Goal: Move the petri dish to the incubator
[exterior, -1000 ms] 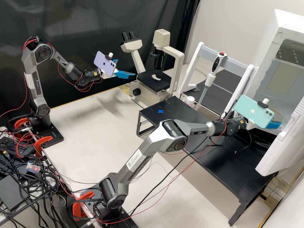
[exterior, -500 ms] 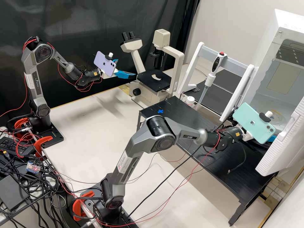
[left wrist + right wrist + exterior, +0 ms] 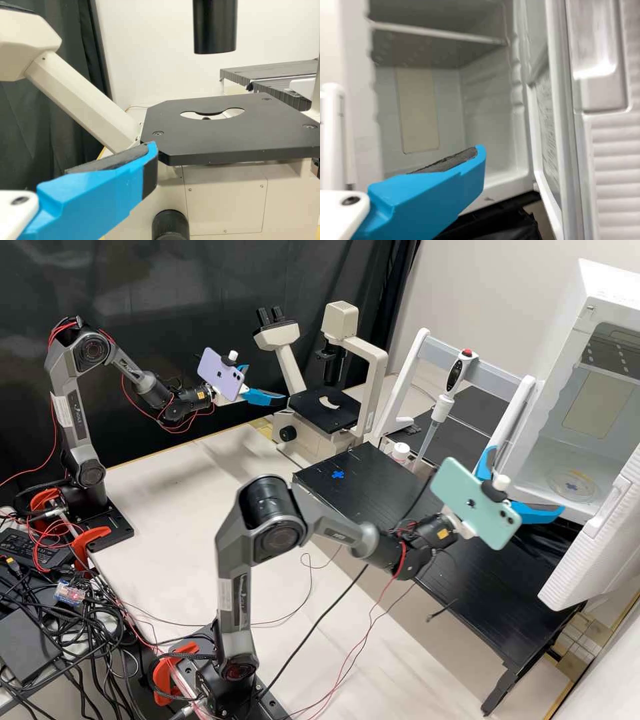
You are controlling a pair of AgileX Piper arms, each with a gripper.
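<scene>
The clear petri dish (image 3: 572, 486) lies flat on the floor of the open white incubator (image 3: 543, 453), with a small blue mark showing through it. My right gripper (image 3: 528, 479) stands open outside the incubator's mouth, to the left of the dish and apart from it. In the right wrist view, one blue finger of the right gripper (image 3: 475, 162) shows before the incubator (image 3: 490, 115). My left gripper (image 3: 266, 383) is open and holds nothing, close to the microscope's stage. The left wrist view has a finger of the left gripper (image 3: 147, 162) beside that stage.
The microscope (image 3: 323, 407) stands at the back. A pipette (image 3: 443, 403) hangs on a white rack (image 3: 527, 397) behind the black stand (image 3: 373, 490), which bears a blue cross. The incubator's door (image 3: 593, 547) hangs open at the right, near the right gripper.
My right gripper has drawn back leftward out of the incubator, its blue fingers now showing spread. The dish has come into clear sight on the incubator floor. The left arm has kept still.
</scene>
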